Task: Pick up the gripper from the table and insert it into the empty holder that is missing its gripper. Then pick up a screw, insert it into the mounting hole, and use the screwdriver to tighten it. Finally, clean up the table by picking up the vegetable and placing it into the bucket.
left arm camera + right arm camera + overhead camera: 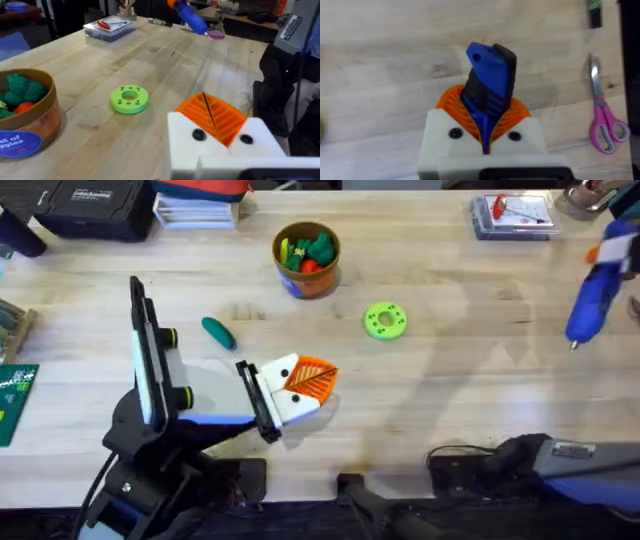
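My right gripper is shut on the blue screwdriver and holds it above the table's far right, thin tip pointing down. The screwdriver also appears far off in the left wrist view. My left gripper rests low over the table's middle-left, orange pads pressed together. The teal-green vegetable lies on the wood just behind the left arm. The brown bucket stands at the back centre with several toys inside. The orange gripper piece is seated in its white holder on the left arm.
A flat green disc lies right of the left gripper. A clear box with small parts sits at the back right. Pink scissors lie under the right arm. A black case stands back left.
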